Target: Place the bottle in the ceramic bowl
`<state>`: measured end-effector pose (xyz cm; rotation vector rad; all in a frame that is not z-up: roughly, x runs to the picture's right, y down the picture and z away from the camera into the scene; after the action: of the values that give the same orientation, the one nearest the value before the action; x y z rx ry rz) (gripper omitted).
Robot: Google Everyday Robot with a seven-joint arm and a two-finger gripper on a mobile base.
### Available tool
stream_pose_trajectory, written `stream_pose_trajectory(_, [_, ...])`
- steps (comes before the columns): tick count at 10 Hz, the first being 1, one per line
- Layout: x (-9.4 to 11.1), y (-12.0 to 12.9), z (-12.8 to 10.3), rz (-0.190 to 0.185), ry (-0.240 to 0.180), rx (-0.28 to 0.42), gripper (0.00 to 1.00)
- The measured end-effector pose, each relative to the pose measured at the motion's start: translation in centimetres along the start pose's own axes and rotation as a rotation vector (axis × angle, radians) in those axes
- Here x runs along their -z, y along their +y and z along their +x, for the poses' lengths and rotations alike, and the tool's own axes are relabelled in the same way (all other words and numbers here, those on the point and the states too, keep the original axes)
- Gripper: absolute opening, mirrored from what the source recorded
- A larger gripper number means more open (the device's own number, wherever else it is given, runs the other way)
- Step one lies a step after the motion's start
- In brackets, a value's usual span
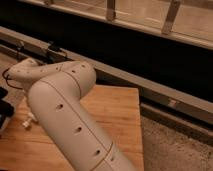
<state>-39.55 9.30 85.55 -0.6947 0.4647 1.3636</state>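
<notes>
The white bottle lies on the wooden table near its left side, only its end peeking out from behind my arm. My gripper is hidden behind my arm. It stands open and holds nothing. The bottle rests on the wood, apart from it. The ceramic bowl is hidden or out of view.
My bulky white arm crosses the left and middle of the table and hides much of it. A dark wall with a metal rail runs behind. Speckled floor lies right of the table's edge.
</notes>
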Motion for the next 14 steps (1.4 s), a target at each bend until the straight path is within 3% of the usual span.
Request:
stream_pose_trajectory(6, [-4.0, 0.0, 0.0, 0.012, 0.102, -0.015, 0.63])
stream_pose_trajectory(7, [-4.0, 0.2, 0.2, 0.012, 0.104, -0.004, 0.56])
stream_pose_trajectory(11, [-2.8, 0.1, 0.4, 0.002, 0.078, 0.020, 0.13])
stream_pose_trajectory(13, [-1.7, -0.4, 0.2, -0.034, 0.057, 0.010, 0.01])
stream_pose_trajectory(14, [-0.6, -0.8, -0.1, -0.053, 0.042, 0.003, 0.00])
